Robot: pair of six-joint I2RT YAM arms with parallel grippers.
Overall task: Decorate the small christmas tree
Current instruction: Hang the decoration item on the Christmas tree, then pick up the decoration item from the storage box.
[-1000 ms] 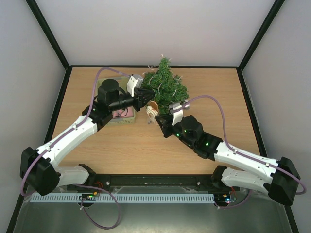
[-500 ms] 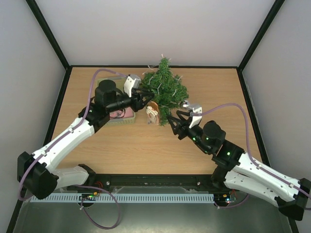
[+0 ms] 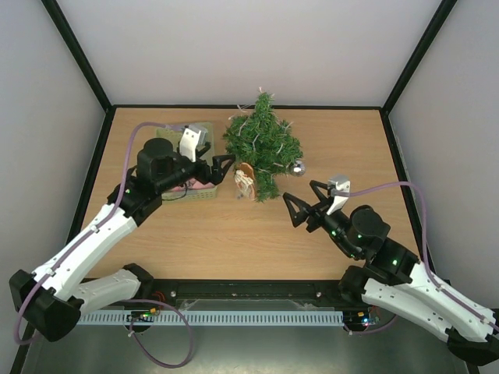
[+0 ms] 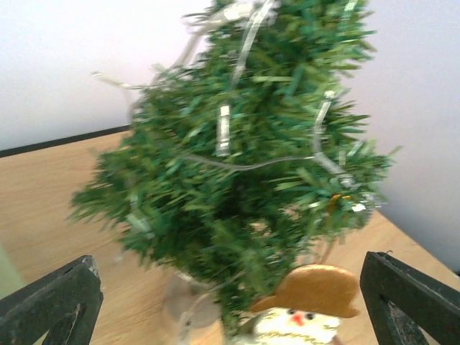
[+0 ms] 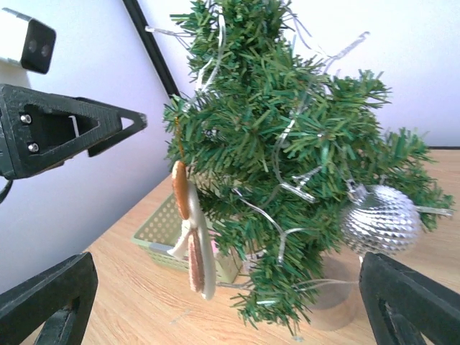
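Tree [image 3: 261, 144] at table's 12 o'clock. Snowman [image 3: 245, 181] hangs at its 7, silver ball [image 3: 298, 167] at 4, out where they show. Left gripper [image 3: 218, 169] and right gripper [image 3: 304, 199]: fingers wide apart, empty, ready for more.

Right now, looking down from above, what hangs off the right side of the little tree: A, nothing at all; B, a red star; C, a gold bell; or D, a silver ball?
D: a shiny silver ball hangs from a lower branch on the right side of the small christmas tree, and the right wrist view shows its faceted surface up close.
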